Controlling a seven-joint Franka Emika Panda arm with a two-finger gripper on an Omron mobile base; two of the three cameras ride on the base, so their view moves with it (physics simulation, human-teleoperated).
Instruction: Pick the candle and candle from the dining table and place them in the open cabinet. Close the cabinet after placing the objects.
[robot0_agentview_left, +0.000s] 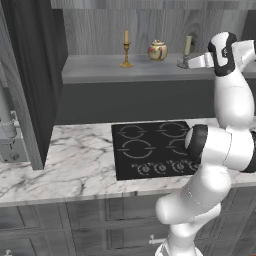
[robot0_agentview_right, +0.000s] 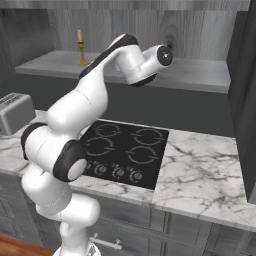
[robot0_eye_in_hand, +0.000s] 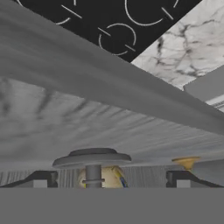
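Standing on the cabinet shelf (robot0_agentview_left: 95, 67): taper candle (robot0_agentview_left: 126, 49), jar (robot0_agentview_left: 157, 50), olive candle (robot0_agentview_left: 187, 49).

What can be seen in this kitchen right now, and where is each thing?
Taper candle: one, yellow, in a gold candlestick, left on the grey cabinet shelf.
Jar: one, cream and gold, mid shelf.
Stubby candle: one, pale olive, on a grey metal base, right on the shelf.
Cooktop: one, black, set in the counter.
Counter: one, white marble.
Toaster: one, grey, at the counter's end.
Arm: white; gripper jaws open, either side of the stubby candle's base.
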